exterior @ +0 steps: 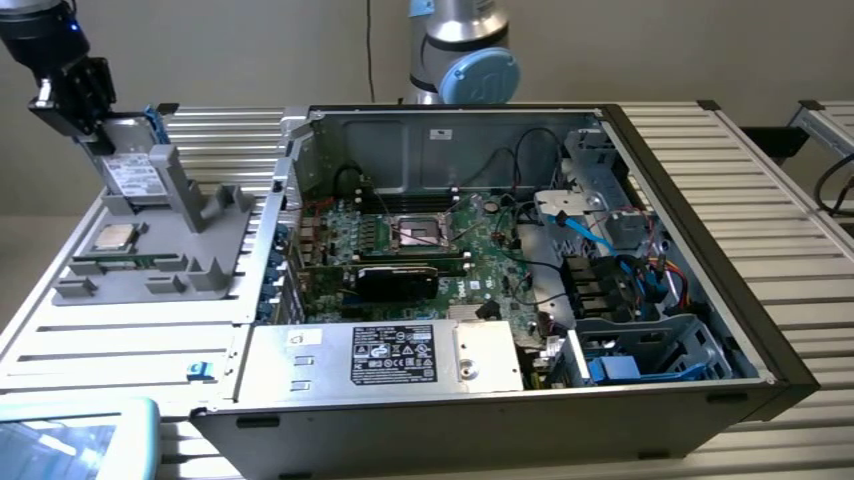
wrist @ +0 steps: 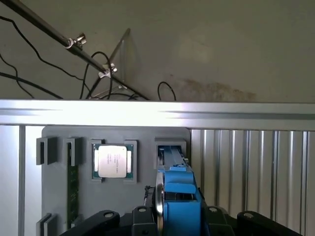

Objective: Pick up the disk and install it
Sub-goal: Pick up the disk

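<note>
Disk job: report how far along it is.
Done: the end effector is at the grey holder, closed on the top edge of the disk. In hand: the disk stands upright with its lower end level with the holder, so the lift looks barely begun. Left: installation. The disk is outside the open computer case, to the exterior view's left of it.
</note>
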`<act>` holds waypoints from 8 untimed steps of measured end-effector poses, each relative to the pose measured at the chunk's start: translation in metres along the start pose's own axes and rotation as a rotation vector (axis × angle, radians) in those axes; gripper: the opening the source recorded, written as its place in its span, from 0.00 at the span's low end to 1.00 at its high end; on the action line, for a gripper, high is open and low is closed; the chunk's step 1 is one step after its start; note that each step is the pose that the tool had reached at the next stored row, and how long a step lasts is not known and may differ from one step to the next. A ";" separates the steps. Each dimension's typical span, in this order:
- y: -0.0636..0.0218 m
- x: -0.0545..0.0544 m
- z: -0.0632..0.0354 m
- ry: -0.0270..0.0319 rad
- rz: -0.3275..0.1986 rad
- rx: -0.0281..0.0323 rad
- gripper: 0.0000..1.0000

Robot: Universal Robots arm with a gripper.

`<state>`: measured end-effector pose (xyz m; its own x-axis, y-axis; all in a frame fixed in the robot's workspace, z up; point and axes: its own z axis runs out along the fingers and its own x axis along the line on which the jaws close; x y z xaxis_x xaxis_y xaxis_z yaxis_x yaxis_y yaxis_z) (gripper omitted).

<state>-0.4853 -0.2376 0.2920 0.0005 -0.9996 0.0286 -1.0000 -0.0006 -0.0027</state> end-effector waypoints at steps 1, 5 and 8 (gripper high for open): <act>0.0000 0.000 -0.0047 -0.0001 0.000 0.0001 0.37; 0.0000 0.001 -0.0228 -0.0001 0.000 0.0002 0.37; -0.0001 0.001 -0.0363 0.0000 0.000 0.0001 0.37</act>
<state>-0.4853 -0.2376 0.3283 0.0006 -0.9996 0.0285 -1.0000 -0.0006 -0.0027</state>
